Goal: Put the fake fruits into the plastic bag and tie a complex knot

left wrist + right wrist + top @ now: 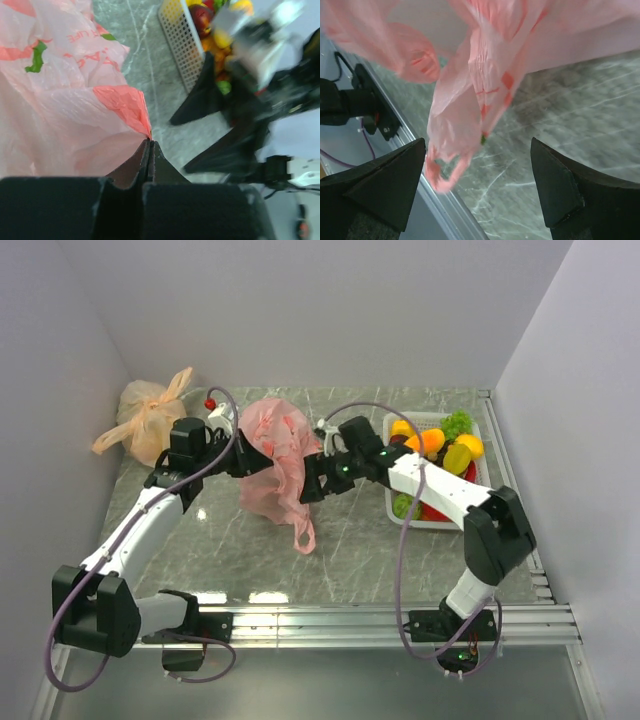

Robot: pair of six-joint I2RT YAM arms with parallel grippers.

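The pink plastic bag (277, 452) hangs crumpled above the middle of the table, its handle loop (304, 536) dangling toward the front. My left gripper (244, 457) is at the bag's left side. In the left wrist view its jaws (150, 142) are pressed shut on a fold of the bag (70, 100). My right gripper (314, 480) is at the bag's right side. It stands open (477, 170), and the bag (485, 70) and its loop (440, 175) hang just beyond its fingers, touching neither. The fake fruits (440, 445) lie in the white basket (391, 502) on the right.
A pale orange knotted bag (148, 420) sits in the back left corner. Grey walls close in the left, back and right. A metal rail (380, 618) runs along the table's front edge.
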